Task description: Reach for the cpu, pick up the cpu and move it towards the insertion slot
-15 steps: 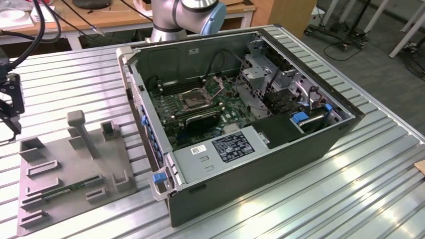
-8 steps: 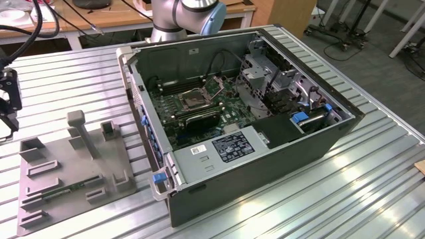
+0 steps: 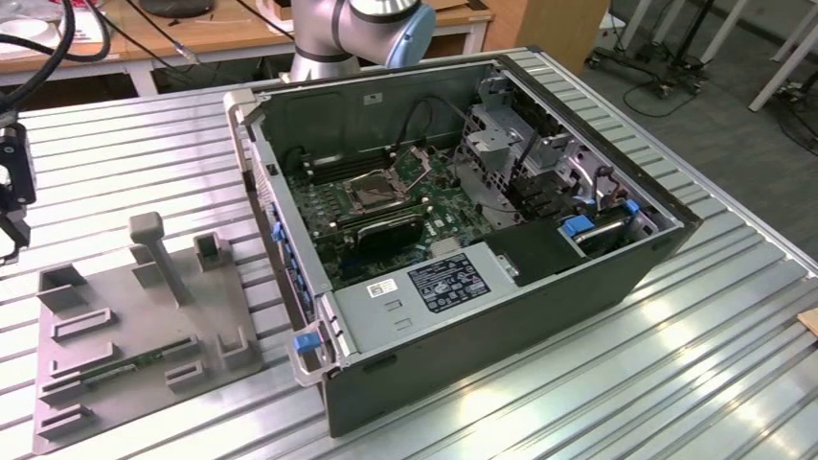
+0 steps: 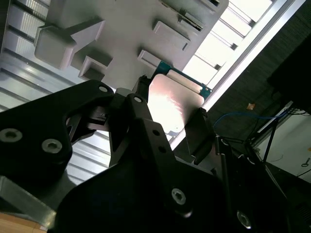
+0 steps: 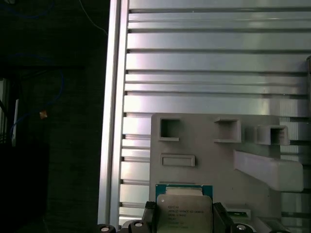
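The cpu (image 5: 184,208) is a pale square chip with a green rim, and it sits between the two black fingers of my gripper (image 5: 183,217). In the second wrist view its shiny face (image 4: 167,99) shows between the fingers (image 4: 198,128), with the gripper (image 4: 169,107) shut on its edges. It hangs over one end of the grey tray (image 5: 209,150). The gripper (image 3: 11,225) is at the exterior view's left edge, above the table beside the tray (image 3: 128,345). The insertion slot (image 3: 378,195), a metal-framed socket with a dark centre, lies on the green board inside the open case, near the exterior view's middle.
The open computer case (image 3: 511,316) lies on the ribbed metal table (image 3: 715,364), its tall walls ringing the board. Upright grey posts (image 3: 151,244) rise from the tray, and a green memory stick (image 3: 128,365) lies in it. The table's edge (image 5: 112,121) runs close by.
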`<act>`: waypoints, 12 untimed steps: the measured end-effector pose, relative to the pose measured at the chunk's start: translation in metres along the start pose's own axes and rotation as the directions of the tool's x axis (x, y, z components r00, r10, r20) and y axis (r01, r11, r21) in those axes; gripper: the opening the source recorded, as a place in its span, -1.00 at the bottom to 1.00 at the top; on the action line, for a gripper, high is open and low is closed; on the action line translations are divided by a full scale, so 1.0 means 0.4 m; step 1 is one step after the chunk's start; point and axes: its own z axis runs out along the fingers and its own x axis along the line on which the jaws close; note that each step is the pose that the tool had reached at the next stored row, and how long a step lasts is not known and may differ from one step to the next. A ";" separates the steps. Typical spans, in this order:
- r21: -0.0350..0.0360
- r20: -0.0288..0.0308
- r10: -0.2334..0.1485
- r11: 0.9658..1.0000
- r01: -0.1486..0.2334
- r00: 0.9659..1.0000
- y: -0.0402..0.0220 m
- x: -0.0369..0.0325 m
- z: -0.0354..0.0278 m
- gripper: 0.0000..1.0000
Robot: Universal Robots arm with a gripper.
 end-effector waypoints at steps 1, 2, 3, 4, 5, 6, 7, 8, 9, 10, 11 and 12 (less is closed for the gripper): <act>0.000 0.000 0.000 1.000 0.000 1.000 0.000 0.000 -0.001 0.08; 0.000 0.000 0.000 1.000 0.000 1.000 0.000 0.000 -0.002 0.08; 0.000 0.000 0.000 1.000 0.000 1.000 0.000 0.000 -0.002 0.08; 0.000 0.000 0.000 1.000 0.000 1.000 0.000 0.000 -0.002 0.08; 0.000 0.000 0.000 1.000 0.000 1.000 0.000 0.000 -0.003 0.08; 0.000 0.000 0.000 1.000 0.000 1.000 0.000 0.000 -0.003 0.08; 0.000 0.000 0.000 1.000 0.000 1.000 0.000 0.000 -0.003 0.08; 0.000 0.000 0.000 1.000 0.000 1.000 0.000 0.000 -0.003 0.08; 0.000 0.000 0.000 1.000 0.000 1.000 0.000 0.000 -0.003 0.08; 0.000 0.000 0.000 1.000 0.000 1.000 0.000 0.000 -0.003 0.08; -0.001 0.000 0.000 1.000 0.000 1.000 0.000 -0.001 -0.004 0.08; -0.001 0.000 0.000 1.000 0.000 1.000 0.000 -0.003 -0.004 0.08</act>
